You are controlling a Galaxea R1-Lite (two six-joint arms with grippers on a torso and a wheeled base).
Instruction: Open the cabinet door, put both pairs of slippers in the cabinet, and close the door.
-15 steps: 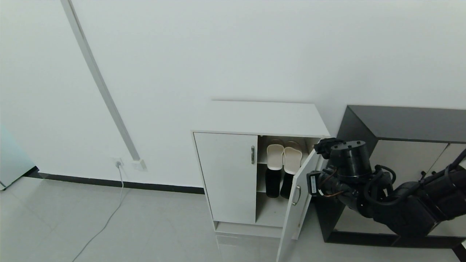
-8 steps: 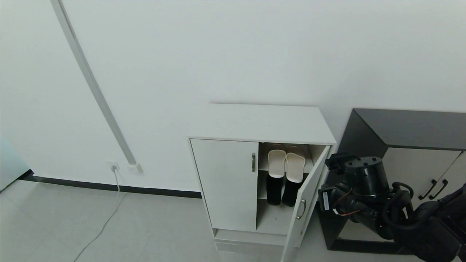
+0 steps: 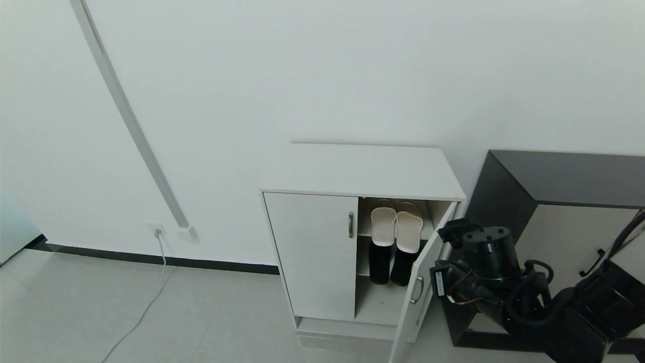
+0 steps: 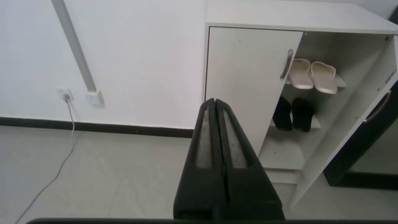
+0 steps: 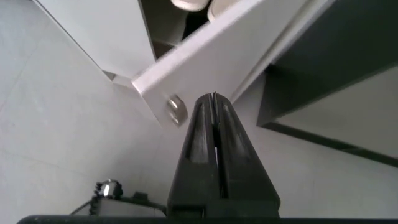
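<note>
The white cabinet [image 3: 363, 171] stands against the wall with its left door [image 3: 312, 252] closed and its right door [image 3: 422, 267] swung partway open. Inside, a white pair of slippers [image 3: 395, 229] rests on the upper shelf and a black pair [image 3: 390, 262] on the shelf below. My right arm's wrist [image 3: 486, 252] sits just outside the open door. In the right wrist view my right gripper [image 5: 214, 98] is shut and empty, close to the door's outer face [image 5: 217, 56] beside its handle [image 5: 176, 109]. My left gripper [image 4: 216, 102] is shut and empty, held back from the cabinet [image 4: 249, 68].
A dark cabinet [image 3: 554, 176] stands right beside the white one, behind my right arm. A wall socket with a cable [image 3: 158, 233] trailing over the floor is at the left. Open tiled floor [image 3: 151, 312] lies in front and to the left.
The head camera shifted a second ago. Since half a second ago, my right arm has moved left, closer to the open door's outer face. The door's angle looks unchanged.
</note>
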